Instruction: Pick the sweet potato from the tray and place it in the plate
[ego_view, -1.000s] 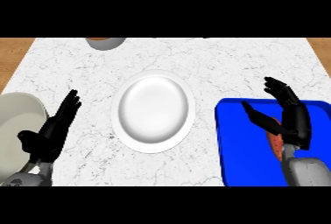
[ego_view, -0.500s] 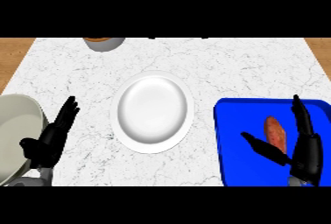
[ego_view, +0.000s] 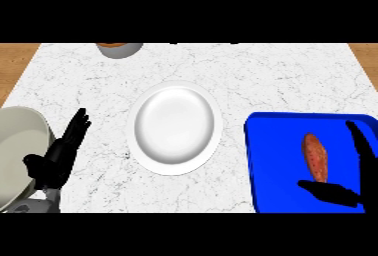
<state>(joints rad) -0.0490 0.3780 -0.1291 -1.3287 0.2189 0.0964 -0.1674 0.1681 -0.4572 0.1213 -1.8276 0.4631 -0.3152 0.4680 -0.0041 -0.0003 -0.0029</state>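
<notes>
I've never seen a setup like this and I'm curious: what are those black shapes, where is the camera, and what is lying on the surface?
The camera sits in a humanoid robot's head, looking steeply down at a white marble counter. The black shapes are its hands. The left hand rests open beside a large pale bowl. The right hand is open over the blue rectangular tray, next to the orange-brown sweet potato; it holds nothing. A round white plate lies in the middle. A small grey bowl sits at the far edge.
</notes>
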